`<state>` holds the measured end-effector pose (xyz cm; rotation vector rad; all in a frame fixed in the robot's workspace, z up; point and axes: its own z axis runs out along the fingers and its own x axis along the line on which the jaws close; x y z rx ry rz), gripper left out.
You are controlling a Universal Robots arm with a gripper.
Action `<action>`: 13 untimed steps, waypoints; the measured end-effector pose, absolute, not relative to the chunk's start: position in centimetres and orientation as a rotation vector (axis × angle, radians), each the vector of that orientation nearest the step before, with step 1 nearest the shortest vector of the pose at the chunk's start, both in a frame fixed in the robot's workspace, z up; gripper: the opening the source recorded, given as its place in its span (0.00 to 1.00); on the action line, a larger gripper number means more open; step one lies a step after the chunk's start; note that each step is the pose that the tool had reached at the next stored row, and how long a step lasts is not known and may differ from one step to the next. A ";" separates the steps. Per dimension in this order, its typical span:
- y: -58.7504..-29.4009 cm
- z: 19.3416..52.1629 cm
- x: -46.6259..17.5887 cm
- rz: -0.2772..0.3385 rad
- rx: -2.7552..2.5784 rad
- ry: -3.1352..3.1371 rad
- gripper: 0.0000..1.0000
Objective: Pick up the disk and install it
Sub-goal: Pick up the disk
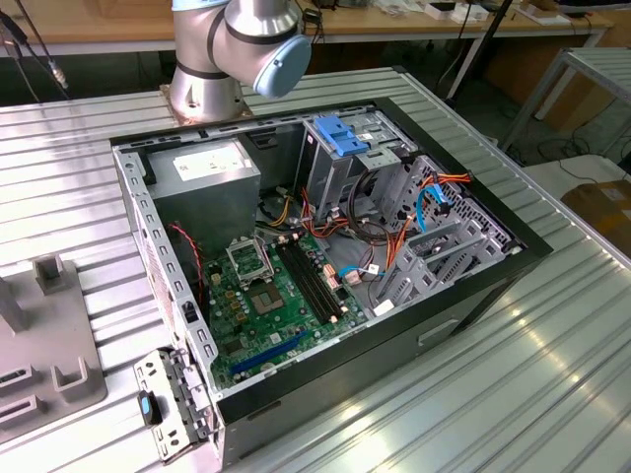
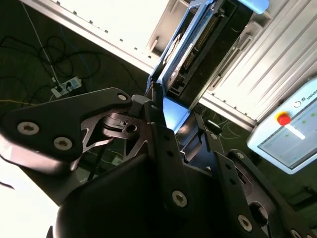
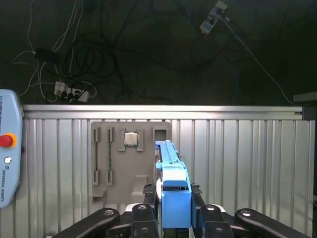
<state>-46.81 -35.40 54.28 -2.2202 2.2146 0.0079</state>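
In both wrist views the disk, a dark flat drive edged by bright blue carrier rails, sits clamped between my fingers and is held up above the ribbed metal table. My gripper is shut on its near end, with one black finger on each side of the blue rail. In the exterior view the open computer case lies on its side, its grey drive cage at the back right under a light-blue latch plate.
A grey fixture plate holding a processor chip and a memory stick lies on the table. A teach pendant rests near the table edge. Cables run across the floor. The arm's base stands behind the case.
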 end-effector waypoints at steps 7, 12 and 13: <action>-35.4 54.3 -43.2 0.008 -2.220 2.214 0.37; -35.4 54.3 -40.4 0.008 -2.220 2.214 0.37; -35.4 54.3 -39.9 0.008 -2.220 2.215 0.37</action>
